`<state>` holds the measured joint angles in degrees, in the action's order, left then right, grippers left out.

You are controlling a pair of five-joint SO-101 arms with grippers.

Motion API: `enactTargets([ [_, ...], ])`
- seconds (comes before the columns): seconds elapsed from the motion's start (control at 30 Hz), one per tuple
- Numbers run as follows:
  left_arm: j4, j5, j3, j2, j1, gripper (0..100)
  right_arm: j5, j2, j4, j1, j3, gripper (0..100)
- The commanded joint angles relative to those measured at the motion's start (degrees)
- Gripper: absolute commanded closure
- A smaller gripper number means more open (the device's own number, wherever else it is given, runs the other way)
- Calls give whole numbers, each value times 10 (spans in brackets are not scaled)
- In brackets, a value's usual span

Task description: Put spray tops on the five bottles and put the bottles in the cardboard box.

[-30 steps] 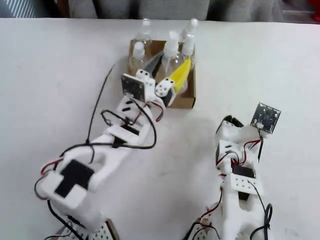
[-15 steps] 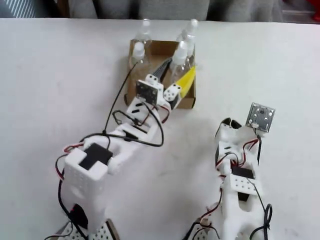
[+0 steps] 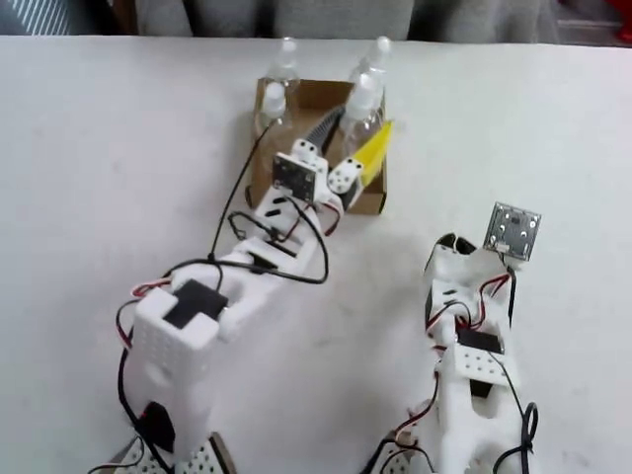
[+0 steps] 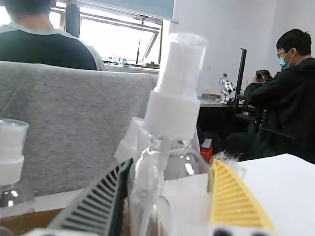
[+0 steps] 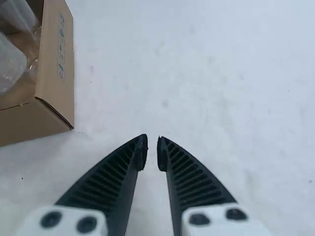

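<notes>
the left end effector (image 3: 357,122) sits inside the cardboard box (image 3: 367,201), a shallow brown tray with plain, matte walls. its two fingers differ: one is black and ribbed, the other yellow and ribbed, both tapering to a wedge. they are closed on a bottle (image 4: 170,157), the black finger against one side of its rounded, clear plastic body and the yellow finger against the other. the bottle stands upright in the box, toward the right wall, and carries a spray top (image 4: 178,83): a frosted, cylindrical cap over a wider white collar, with a thin dip tube running down inside the clear body.

a second bottle (image 3: 274,105), also clear with a white top, stands upright near the left wall of the box. two more (image 3: 286,55) (image 3: 379,51) stand at the far edge; whether their bases are inside the box cannot be told.

the right end effector (image 5: 151,147) hangs low above the smooth white surface (image 3: 513,128), near the front right corner of the box and apart from it. its two black ribbed fingers are drawn almost together, a thin slit between the tips, with nothing held.
</notes>
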<state>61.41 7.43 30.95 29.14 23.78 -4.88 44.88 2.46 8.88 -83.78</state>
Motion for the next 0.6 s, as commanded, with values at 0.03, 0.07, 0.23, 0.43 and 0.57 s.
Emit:
enactTargets([
  [0.03, 13, -19, -64, 45, 9, 899, 6, -1, -9, 2, 4, 974],
  [0.07, 13, -37, -69, 56, 9, 899, 6, -1, -9, 2, 4, 974],
  [0.23, 13, -62, -75, 81, 10, 899, 7, -1, -9, 2, 4, 974],
  [0.43, 12, -63, -75, 87, 10, 899, 7, -1, -9, 2, 4, 974],
  [0.57, 12, -63, -70, 88, 10, 899, 7, -1, -9, 2, 4, 974],
])
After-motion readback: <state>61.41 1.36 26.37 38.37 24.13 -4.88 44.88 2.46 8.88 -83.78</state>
